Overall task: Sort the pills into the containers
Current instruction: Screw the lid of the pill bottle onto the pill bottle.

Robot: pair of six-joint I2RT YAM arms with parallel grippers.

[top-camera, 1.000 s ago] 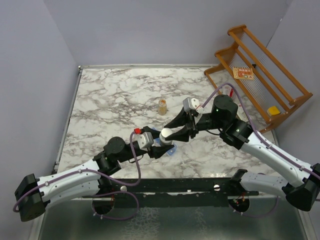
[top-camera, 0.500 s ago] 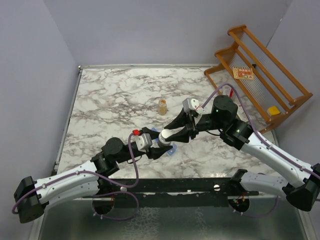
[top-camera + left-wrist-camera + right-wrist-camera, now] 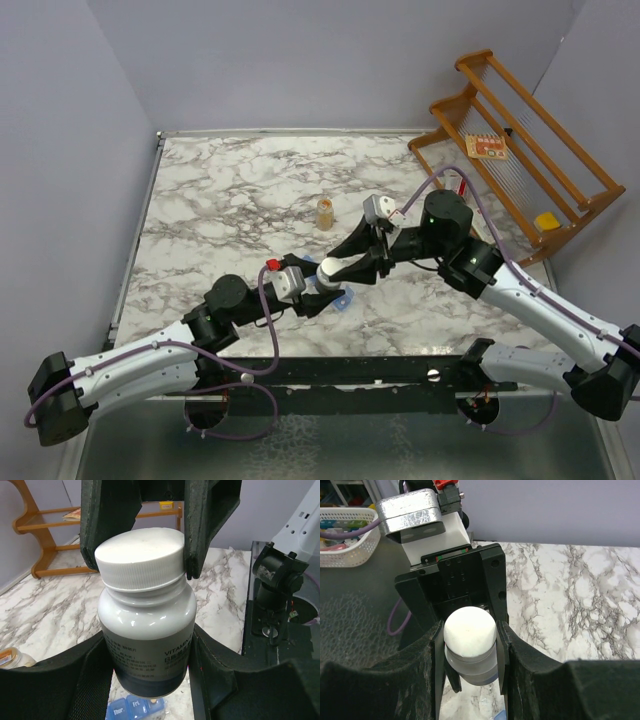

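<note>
Bottle (image 3: 146, 625) unmoved, right tool (image 3: 470, 640) on cap (image 3: 469, 627)

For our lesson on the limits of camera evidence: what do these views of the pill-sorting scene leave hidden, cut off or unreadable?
1. Containers: the left wrist view shows only two lids at its bottom edge; the gripper's finger and the picture's edge hide the rest.
2. Bottle's contents: its wall shows nothing inside, in any view.
3. Bottle's label: small print blurred in the left wrist view, too small from the top.
4. Amber bottle: contents too small, top view.
</note>
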